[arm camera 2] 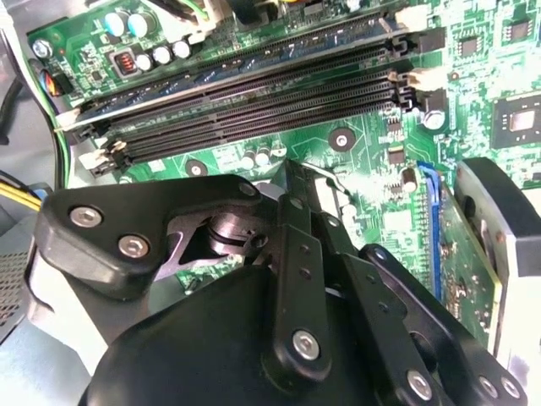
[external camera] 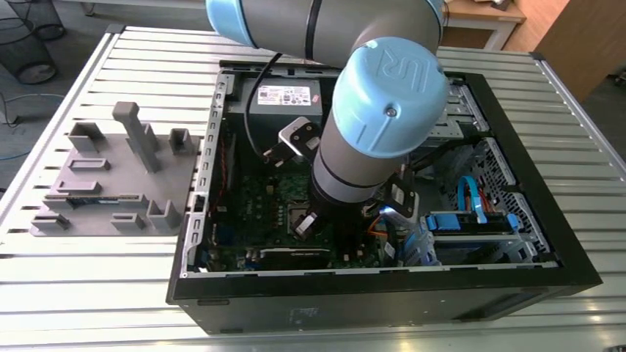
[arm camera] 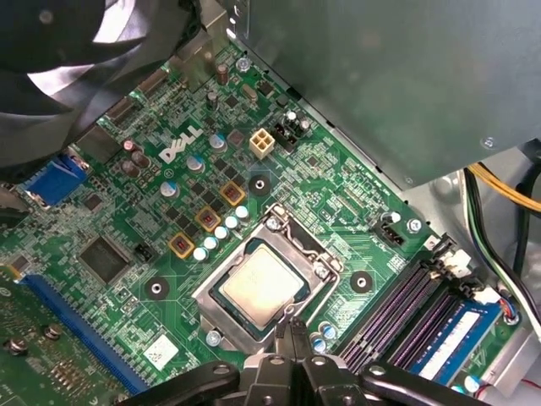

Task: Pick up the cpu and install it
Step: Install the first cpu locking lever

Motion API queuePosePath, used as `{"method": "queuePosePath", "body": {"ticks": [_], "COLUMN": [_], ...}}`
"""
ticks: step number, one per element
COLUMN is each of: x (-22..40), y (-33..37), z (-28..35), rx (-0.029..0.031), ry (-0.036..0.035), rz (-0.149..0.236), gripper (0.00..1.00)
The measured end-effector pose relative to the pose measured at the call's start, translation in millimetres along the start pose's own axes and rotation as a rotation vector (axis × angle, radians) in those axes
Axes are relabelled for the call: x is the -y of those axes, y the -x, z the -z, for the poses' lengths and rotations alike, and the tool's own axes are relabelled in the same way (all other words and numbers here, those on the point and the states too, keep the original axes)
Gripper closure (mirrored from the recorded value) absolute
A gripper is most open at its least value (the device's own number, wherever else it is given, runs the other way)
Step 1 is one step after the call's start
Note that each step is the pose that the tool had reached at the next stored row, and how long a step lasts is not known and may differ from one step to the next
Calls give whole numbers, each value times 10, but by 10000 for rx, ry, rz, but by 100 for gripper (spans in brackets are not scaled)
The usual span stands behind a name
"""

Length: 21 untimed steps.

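cpu (arm camera: pixel 256 283) in socket (arm camera: pixel 324 269) on motherboard (arm camera: pixel 338 194), memory slots (arm camera: pixel 406 300) beside.

Robotics lab or workshop bench.
A robot arm (external camera: pixel 382 125) is reaching into an open computer case (external camera: pixel 391 297) lying on a slatted metal table (external camera: pixel 88 293); a grey slotted block (external camera: pixel 108 183) is sitting beside it, and wire bins (external camera: pixel 29 55) are standing on the floor behind.

A slatted metal table (external camera: pixel 78 293) carries an open black computer case (external camera: pixel 372 297) across its middle and toward the edge at the exterior view's right, with a grey holder (external camera: pixel 98 180) with upright posts just beside it, nearer the opposite edge.
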<state>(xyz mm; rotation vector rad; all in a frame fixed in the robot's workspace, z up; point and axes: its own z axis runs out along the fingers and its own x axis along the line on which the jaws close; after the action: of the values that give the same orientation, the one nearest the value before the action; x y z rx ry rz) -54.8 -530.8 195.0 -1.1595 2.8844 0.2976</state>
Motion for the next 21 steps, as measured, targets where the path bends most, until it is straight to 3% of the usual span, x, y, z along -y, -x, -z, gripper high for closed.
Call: {"method": "queuePosePath", "body": {"ticks": [4, 7, 8, 12, 17, 21], "x": [0, 5, 4, 5, 15, 19], "y": [-1, -4, -5, -5, -15, -18], "z": [1, -9, -10, -11, -9, -7], "rx": [-2, 62, 72, 77, 159, 178], "ry": [2, 151, 168, 178, 271, 294], "rz": [0, -1, -3, -2, 4, 5], "gripper": [89, 89, 89, 89, 89, 89]}}
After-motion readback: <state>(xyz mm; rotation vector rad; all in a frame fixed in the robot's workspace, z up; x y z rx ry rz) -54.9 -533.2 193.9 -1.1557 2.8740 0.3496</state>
